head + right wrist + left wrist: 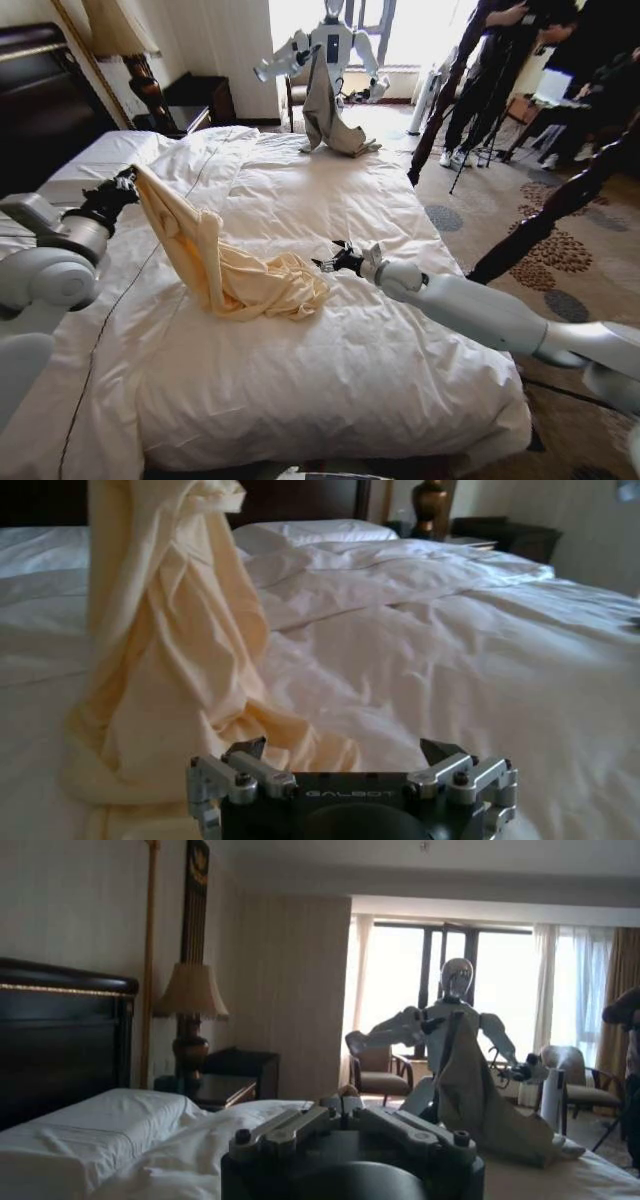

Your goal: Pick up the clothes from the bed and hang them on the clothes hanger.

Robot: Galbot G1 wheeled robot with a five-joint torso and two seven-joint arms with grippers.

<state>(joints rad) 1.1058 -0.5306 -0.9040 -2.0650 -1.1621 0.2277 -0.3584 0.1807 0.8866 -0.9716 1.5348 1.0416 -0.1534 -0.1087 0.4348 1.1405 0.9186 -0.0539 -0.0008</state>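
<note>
A large bed [400,370] with a white quilted duvet stretches from the dark headboard [35,105] side, at the head view's left, to a patterned carpet [560,260] along its right edge; much of the duvet lies bare and rumpled toward the near edge and the far end; beyond that far end a second, white robot [335,45] stands holding up a grey-beige garment [328,110], with a lamp [190,1001] and a dark nightstand [205,100] in the corner by the headboard. The pale butter-yellow shirt [225,265] is drawn up in a tall, creased column near the bed's left edge, its lower folds pooled on the duvet at mid-bed; the fabric is thin and soft, falling in long vertical pleats. The left gripper [128,185] pinches the shirt's top, jaws closed on the cloth, above the left edge; the right gripper [325,263] hovers low over mid-bed, just beside the pooled folds, jaws spread wide and holding nothing.
</note>
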